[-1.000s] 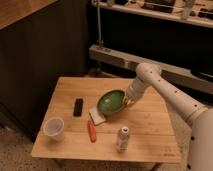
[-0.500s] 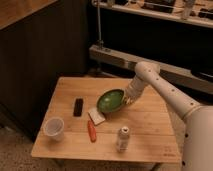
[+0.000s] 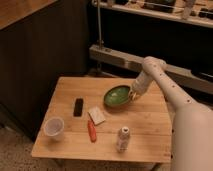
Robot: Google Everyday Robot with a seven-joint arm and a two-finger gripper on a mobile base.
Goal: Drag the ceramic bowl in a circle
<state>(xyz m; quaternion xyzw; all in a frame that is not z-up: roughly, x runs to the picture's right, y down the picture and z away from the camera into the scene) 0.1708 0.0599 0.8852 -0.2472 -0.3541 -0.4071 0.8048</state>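
Note:
A green ceramic bowl [image 3: 117, 96] is held tilted over the wooden table [image 3: 145, 125], right of its middle. My gripper [image 3: 133, 94] is at the bowl's right rim, at the end of the white arm that reaches in from the right. It holds the rim.
On the table: a black rectangular object [image 3: 78, 107], a white packet [image 3: 96, 115], a red-orange item [image 3: 92, 131], a clear plastic cup [image 3: 54, 127] at front left, and a small white bottle [image 3: 123, 138] at front. A metal shelf rail [image 3: 115, 56] runs behind.
The bowl and the gripper have shifted slightly toward the back and right of the table. The other objects have not moved.

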